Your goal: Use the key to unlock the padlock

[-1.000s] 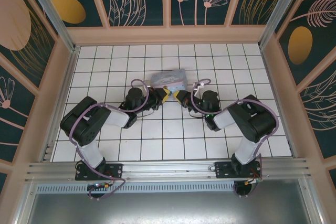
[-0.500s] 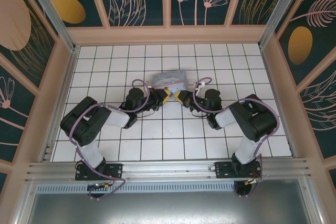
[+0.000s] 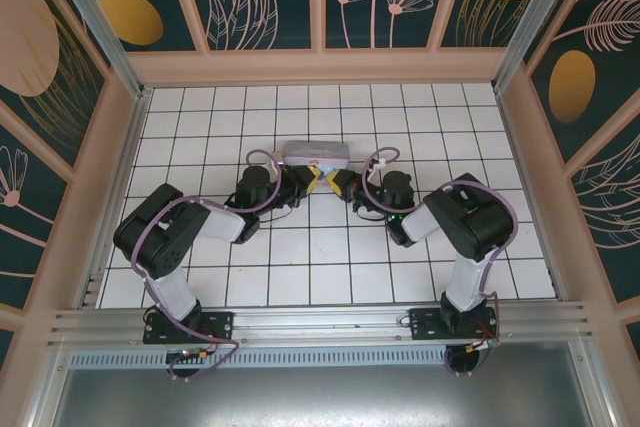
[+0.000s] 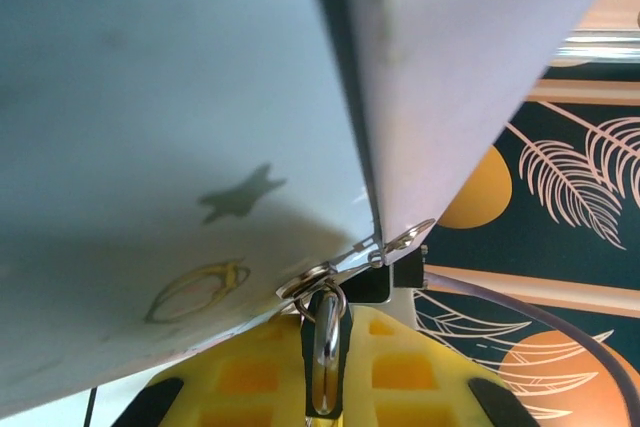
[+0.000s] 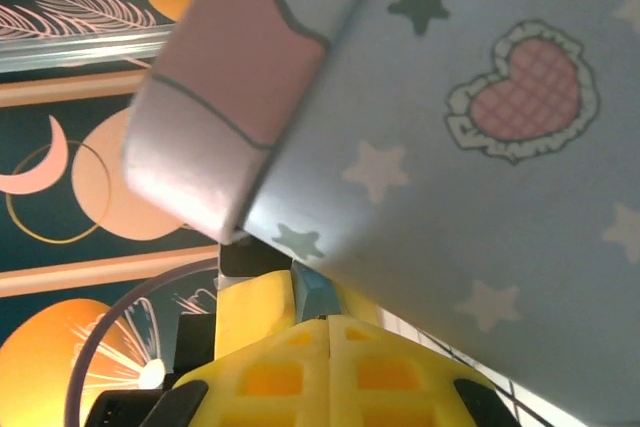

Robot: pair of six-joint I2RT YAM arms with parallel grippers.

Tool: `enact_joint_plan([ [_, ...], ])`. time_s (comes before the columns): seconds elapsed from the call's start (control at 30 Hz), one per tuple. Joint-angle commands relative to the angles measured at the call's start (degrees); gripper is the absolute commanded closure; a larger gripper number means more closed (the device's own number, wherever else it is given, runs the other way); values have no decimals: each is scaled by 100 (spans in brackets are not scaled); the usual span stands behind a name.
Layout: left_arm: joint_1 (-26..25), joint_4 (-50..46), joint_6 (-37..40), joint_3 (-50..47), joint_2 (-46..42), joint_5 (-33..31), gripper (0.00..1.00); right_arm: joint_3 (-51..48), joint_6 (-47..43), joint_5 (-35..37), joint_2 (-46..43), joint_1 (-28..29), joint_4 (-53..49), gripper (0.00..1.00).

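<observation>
The pastel box stands upright at mid-table, with both grippers meeting at its near side. My left gripper is shut on the padlock, seen edge-on as a shiny sliver between the yellow pads. The padlock's thin ring hangs from the box's metal hasp. My right gripper has its pads pressed together, tips right against the padlock's bluish-grey body. A left finger sits beside it. The key is hidden.
The box's star-and-heart printed face looms close over the right wrist camera, and over the left one too. Purple cables loop above both wrists. White tiled floor lies open in front of the arms.
The box has turned a little and sits squarer to the arms. Both grippers shifted slightly away from the bases, the right one closing in leftward. Both stay shut.
</observation>
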Motion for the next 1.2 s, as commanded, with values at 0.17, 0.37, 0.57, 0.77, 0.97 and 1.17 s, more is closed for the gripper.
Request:
enact_joint_plan([
  [0.17,-357,13,101,87,-55,1067,100,375,-1236,-691,-553,-219,-219,100],
  [0.37,-364,-23,115,97,-70,1083,100,667,-2339,-891,-695,-237,-1383,100],
  [0.57,-364,1,118,76,-51,1064,100,609,-1525,-975,-528,-211,-759,100],
  [0.77,-363,105,9,65,-46,1067,100,581,532,-774,-82,-77,908,100],
  [0.97,-364,71,-89,63,-150,1109,100,629,1106,-680,74,-77,1304,100],
  [1.17,-361,9,-136,44,-265,1171,100,664,-253,-960,-475,-94,-144,100],
])
